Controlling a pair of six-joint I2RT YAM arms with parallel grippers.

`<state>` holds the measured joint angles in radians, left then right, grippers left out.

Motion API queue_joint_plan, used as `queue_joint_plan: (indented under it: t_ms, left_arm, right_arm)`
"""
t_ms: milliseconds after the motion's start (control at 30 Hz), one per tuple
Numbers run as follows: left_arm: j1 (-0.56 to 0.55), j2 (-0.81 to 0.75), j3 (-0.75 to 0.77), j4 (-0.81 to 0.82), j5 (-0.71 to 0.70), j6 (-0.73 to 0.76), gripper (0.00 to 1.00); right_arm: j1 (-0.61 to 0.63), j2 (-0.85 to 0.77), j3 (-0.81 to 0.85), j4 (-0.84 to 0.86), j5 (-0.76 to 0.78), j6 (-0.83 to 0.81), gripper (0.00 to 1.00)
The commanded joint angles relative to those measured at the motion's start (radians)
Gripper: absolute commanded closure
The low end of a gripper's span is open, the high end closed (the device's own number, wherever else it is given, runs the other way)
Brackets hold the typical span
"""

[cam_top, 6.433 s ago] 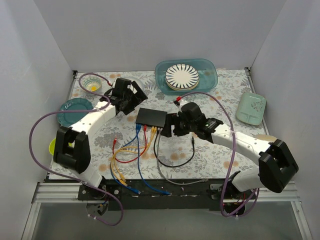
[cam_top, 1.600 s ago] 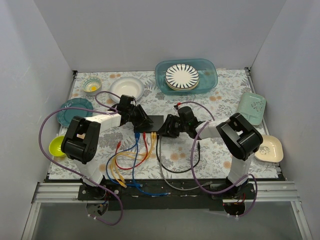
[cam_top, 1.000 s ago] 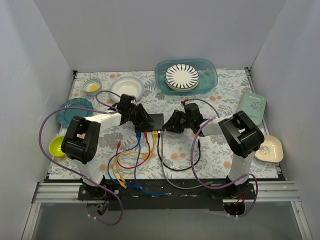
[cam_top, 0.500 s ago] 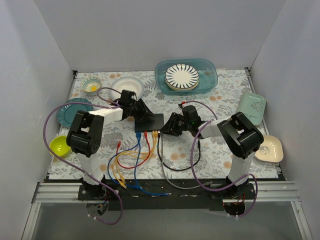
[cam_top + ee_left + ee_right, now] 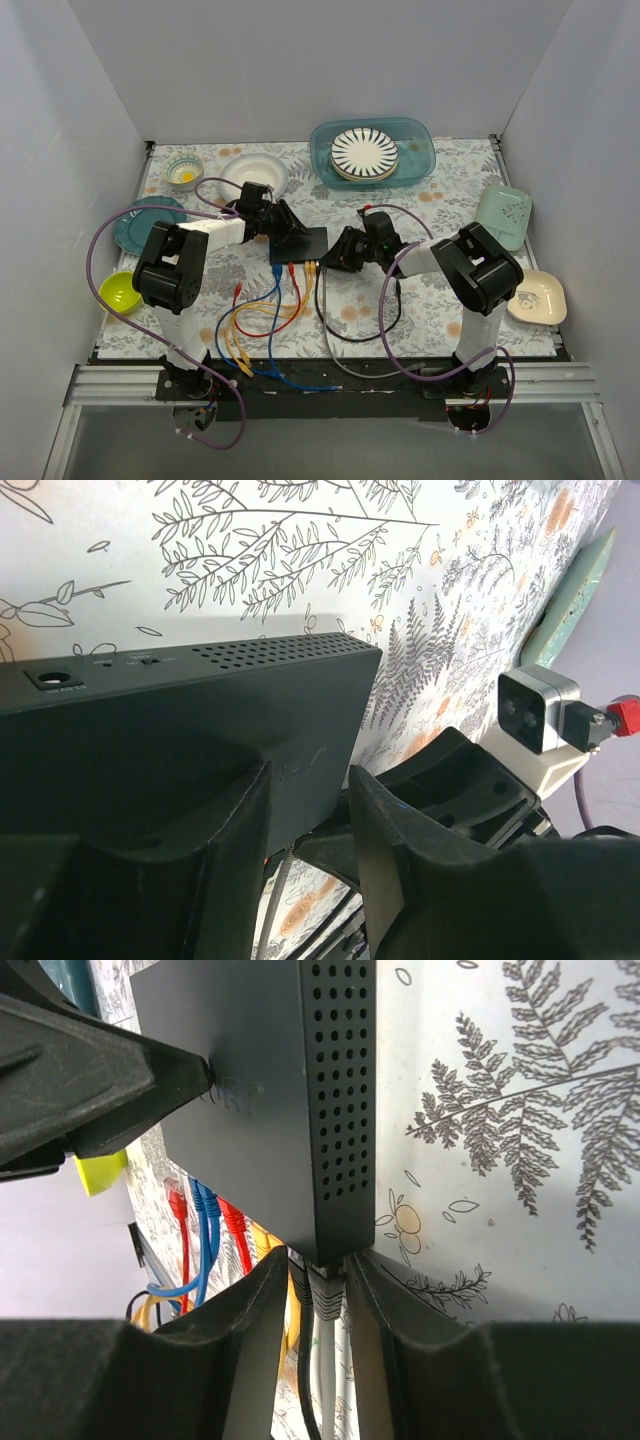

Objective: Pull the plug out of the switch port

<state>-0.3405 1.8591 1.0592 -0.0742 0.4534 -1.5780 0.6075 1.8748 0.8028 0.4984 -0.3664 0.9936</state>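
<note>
From above, the switch (image 5: 305,243) lies flat near the middle of the flowered table cover (image 5: 430,300), its socket edge turned toward my bases. My left pincer (image 5: 283,232) rests on its far left part. My right pincer (image 5: 335,262) meets its near right corner. Red, blue and yellow cables (image 5: 262,310) fan out from the socket row toward the near edge, and a black cable (image 5: 350,335) loops off to the right of them.

Through my left wrist camera, the switch (image 5: 180,710) fills the left half of the view, with its vented rear edge uppermost. My left pincer (image 5: 310,775) sits on its top face with a narrow gap between the fingers (image 5: 230,820). The jaws are slightly apart and grip nothing. Just beyond the switch's corner I see the white camera (image 5: 538,710) on my other wrist.

Through my right wrist camera, the switch (image 5: 260,1090) shows its perforated side wall. The plug (image 5: 325,1285) sits in the end port at the corner nearest me. My right pincer (image 5: 318,1260) is partly open around that plug, one finger on each side. The red (image 5: 178,1220), blue (image 5: 205,1210) and yellow (image 5: 268,1245) plugs sit in the ports to its left. My left pincer (image 5: 195,1075) touches the top of the switch.
</note>
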Motion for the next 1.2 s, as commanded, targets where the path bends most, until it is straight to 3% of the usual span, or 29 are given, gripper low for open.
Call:
queue_joint_plan:
  t_ms: [0,233,1167]
  left_arm:
    - [0.000,0.002,-0.038,-0.062,-0.027,0.027,0.63]
    - [0.000,-0.011,-0.053,-0.056,-0.024,0.027,0.63]
    - [0.000,-0.031,-0.097,-0.041,-0.012,0.030,0.64]
  right_arm:
    - [0.003,0.043,-0.020,0.015,0.029,0.048,0.62]
    - [-0.009,0.041,-0.096,0.166,0.023,0.151,0.63]
    - [-0.051,0.093,-0.148,0.344,0.018,0.300,0.67]
